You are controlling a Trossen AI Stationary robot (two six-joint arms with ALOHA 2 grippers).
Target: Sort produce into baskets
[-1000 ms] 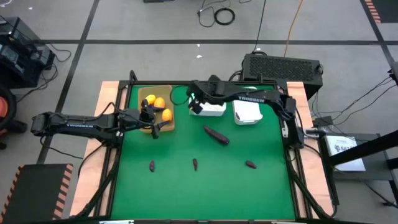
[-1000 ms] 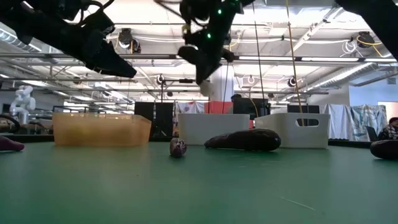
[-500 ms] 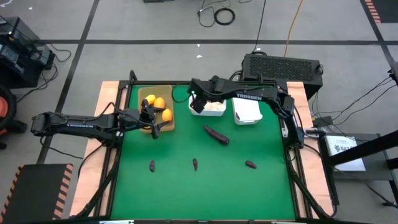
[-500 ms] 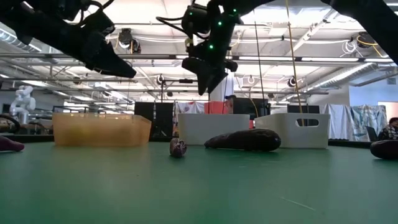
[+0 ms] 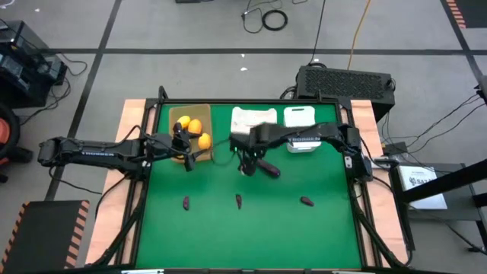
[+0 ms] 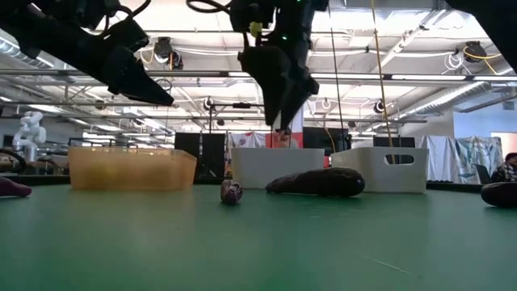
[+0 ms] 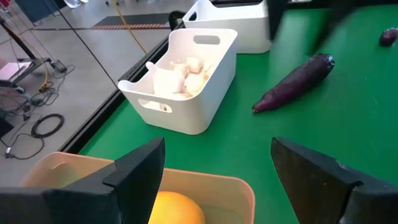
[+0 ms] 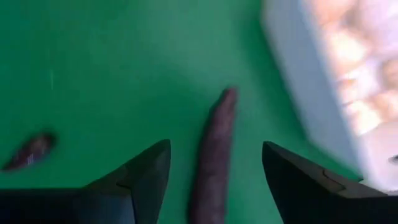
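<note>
A long dark purple eggplant [image 5: 267,167] lies flat on the green mat in front of the white bins. My right gripper [image 5: 246,163] hangs open above it, pointing down, with one finger to either side of the eggplant [image 8: 214,163] and clear of it in the low view [image 6: 284,121]. The tan tray [image 5: 204,154] holds orange fruits [image 5: 195,126]. One white bin [image 5: 253,120] holds garlic bulbs [image 7: 183,76]. My left gripper [image 5: 186,149] waits open over the tray's near right corner [image 7: 239,186].
A second white bin [image 5: 302,117] stands right of the garlic bin, partly under my right arm. Small dark purple pieces lie nearer the front: one at the left [image 5: 186,202], one at the middle [image 5: 239,201], one at the right [image 5: 307,202]. Open mat lies around them.
My right gripper has come away from over the garlic bin toward the table's near edge and downward, to above the long eggplant. It has tipped from a slant to pointing nearly straight down, and its fingers have opened.
</note>
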